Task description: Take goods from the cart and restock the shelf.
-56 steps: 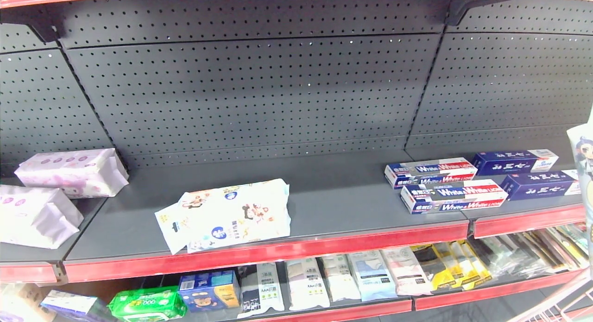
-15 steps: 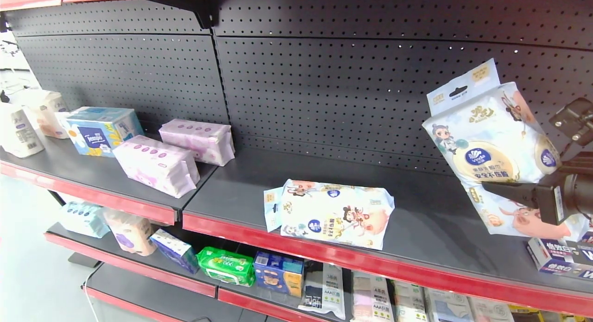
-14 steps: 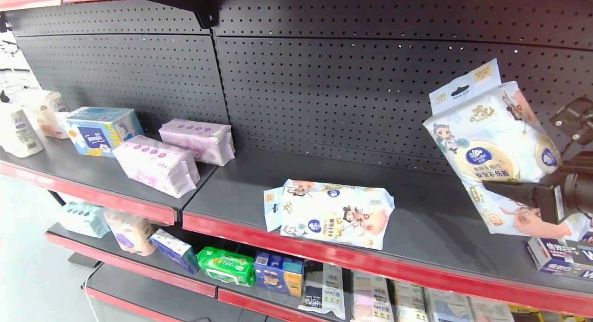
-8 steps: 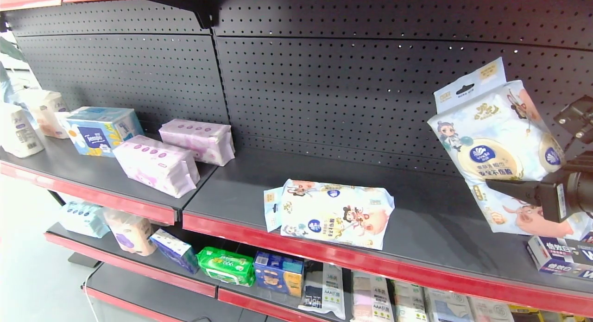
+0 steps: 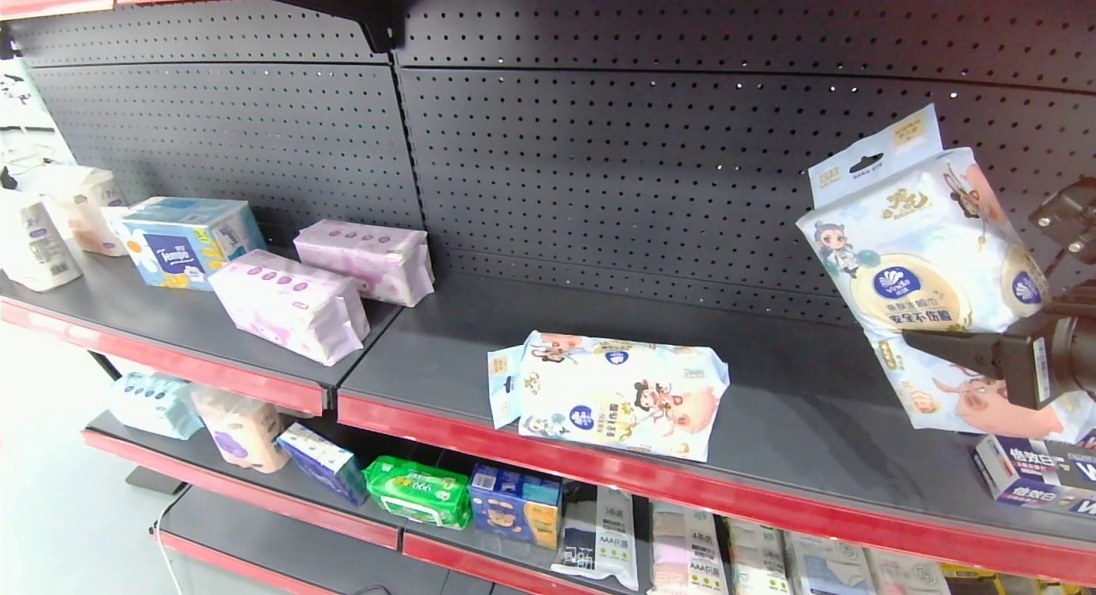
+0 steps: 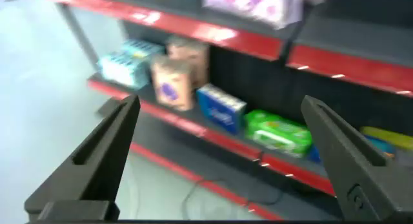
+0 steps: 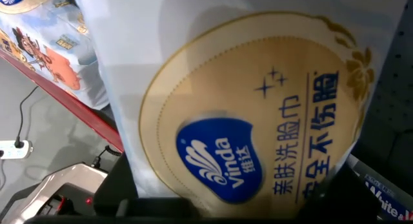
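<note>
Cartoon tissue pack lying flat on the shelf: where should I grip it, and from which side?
Probably pinch the cartoon tissue pack across its soft body at the front long edge, coming in from the aisle over the red shelf lip. It lies flat, lengthwise along that lip, with the pegboard behind. Its thin hang tab at the left end looks too floppy.

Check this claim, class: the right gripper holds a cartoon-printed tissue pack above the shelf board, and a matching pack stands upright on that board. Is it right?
Not quite. The matching pack lies flat on the shelf board, not upright, as the head view shows. The rest holds: the right gripper holds a cartoon-printed tissue pack above that board.
</note>
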